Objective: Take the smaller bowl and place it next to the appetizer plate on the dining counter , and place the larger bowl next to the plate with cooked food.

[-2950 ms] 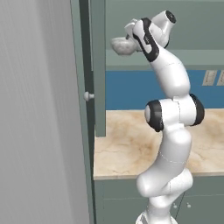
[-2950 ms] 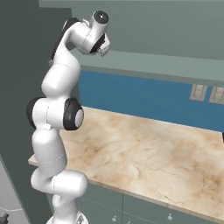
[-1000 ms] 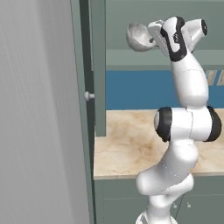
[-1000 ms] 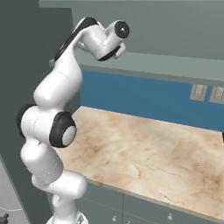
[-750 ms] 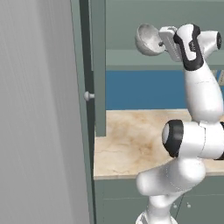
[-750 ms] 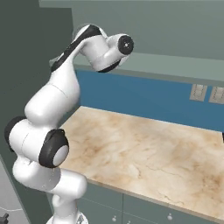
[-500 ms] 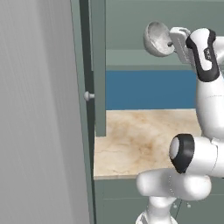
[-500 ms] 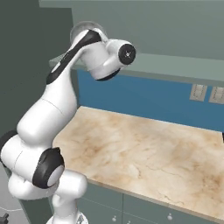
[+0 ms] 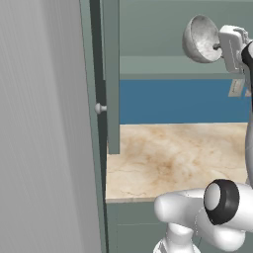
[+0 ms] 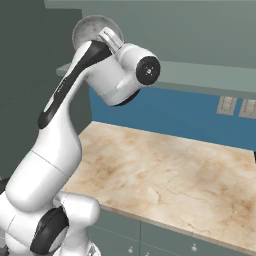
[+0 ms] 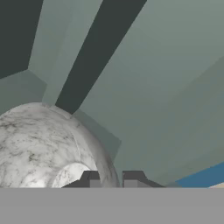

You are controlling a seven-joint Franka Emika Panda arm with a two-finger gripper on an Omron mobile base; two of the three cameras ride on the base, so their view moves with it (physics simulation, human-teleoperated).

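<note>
A: One bowl (image 9: 201,38) up high, pinched at its rim by the gripper (image 9: 221,46), tipped on its side near the cabinet door (image 9: 110,74) edge.

B: Plenty of bare counter (image 10: 165,170) below, well apart.

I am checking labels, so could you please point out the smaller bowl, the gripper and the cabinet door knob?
smaller bowl (image 9: 200,38): left base view, rounded outer wall.
gripper (image 9: 218,46): left base view, at the bowl's rim.
cabinet door knob (image 9: 100,108): left base view, the knob's round head.
</note>
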